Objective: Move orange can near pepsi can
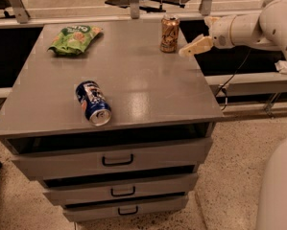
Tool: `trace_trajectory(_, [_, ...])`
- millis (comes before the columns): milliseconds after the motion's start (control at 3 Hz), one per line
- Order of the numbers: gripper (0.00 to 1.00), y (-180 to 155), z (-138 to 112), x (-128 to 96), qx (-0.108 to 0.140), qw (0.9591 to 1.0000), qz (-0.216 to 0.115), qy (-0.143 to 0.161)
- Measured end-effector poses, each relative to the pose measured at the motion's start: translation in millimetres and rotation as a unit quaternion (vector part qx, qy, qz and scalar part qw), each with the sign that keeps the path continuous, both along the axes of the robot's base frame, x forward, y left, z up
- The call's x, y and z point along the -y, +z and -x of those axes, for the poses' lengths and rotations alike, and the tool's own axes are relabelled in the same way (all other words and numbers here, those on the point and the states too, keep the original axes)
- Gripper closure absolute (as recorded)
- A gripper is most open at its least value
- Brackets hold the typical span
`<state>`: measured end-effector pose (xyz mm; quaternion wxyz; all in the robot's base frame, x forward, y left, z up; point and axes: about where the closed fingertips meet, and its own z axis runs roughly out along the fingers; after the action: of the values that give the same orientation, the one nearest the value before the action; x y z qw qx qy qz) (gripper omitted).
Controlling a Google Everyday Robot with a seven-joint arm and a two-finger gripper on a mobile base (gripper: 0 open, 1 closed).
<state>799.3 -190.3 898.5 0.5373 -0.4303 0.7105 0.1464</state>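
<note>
The orange can point(169, 34) is a small drink can with an orange-brown metallic body, pale markings on its side and a silver top. It stands upright at the far edge of the grey cabinet top point(148, 80), toward the right corner. The pepsi can point(93, 103) is dark blue with red and white marks. It lies on its side near the front left part of the same top, with one silver end turned to the front, well apart from the orange can. A green chip bag point(75, 38) lies flat at the far left corner. The white arm point(248, 27) comes in from the right side, stretched almost level above the right edge of the cabinet. The gripper point(193, 45) at its end points to the left and a little downward, with its pale tip just beside the lower right side of the orange can, and it holds nothing. The gripper is fully open. Under the top, three drawers point(117, 160) with dark handles are closed.
</note>
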Motion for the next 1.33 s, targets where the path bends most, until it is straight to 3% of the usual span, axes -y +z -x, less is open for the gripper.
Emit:
trace_trajectory(333, [0.0,-2.8,-34.5,-19.7,0.008,0.9988,-0.047,-0.008])
trace_trajectory(667, [0.0,-5.7,-54.8,-46.6,-0.003,0.9972,-0.073,-0.016])
trace_trajectory(1000, [0.25,-20.7,-66.7,-74.8,-0.036,0.9953,-0.085,-0.028])
trace_trajectory(1333, [0.48,-30.4,-69.1,-82.7,-0.055,0.9939,-0.087,-0.037])
